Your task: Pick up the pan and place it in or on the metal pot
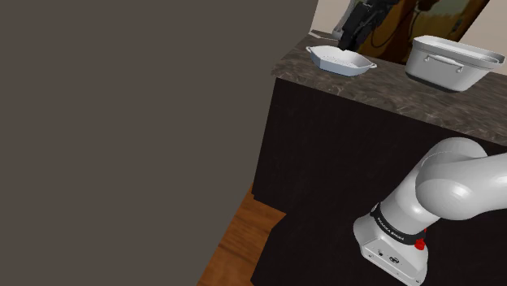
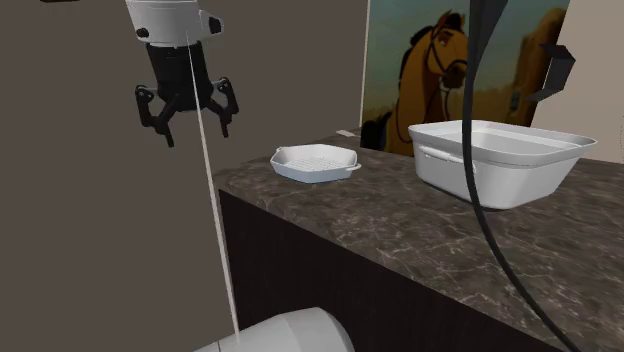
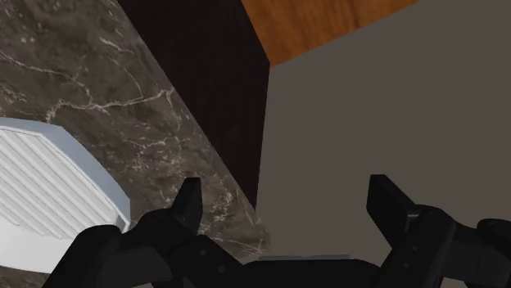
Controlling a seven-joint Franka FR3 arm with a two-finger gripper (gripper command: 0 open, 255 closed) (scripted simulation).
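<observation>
**Open gripper hangs off the counter's end, grill pan to one side**

Black fingers of the gripper stand well apart in the wrist view, with nothing clasped between them. The gap between them looks down past the end of the marble countertop, over the dark cabinet side and a plain grey surface. A corner of the white ribbed grill pan lies beside one finger, not touching it.

In the second exterior view the gripper hangs high, above and to the left of the grill pan, apart from it and beyond the countertop's end. The pan sits flat on the counter near that end. A deep, pale rectangular pot with side handles stands farther along to that view's right, well apart from the pan, before a horse picture. Wood floor shows below the counter in the shoulder view.
</observation>
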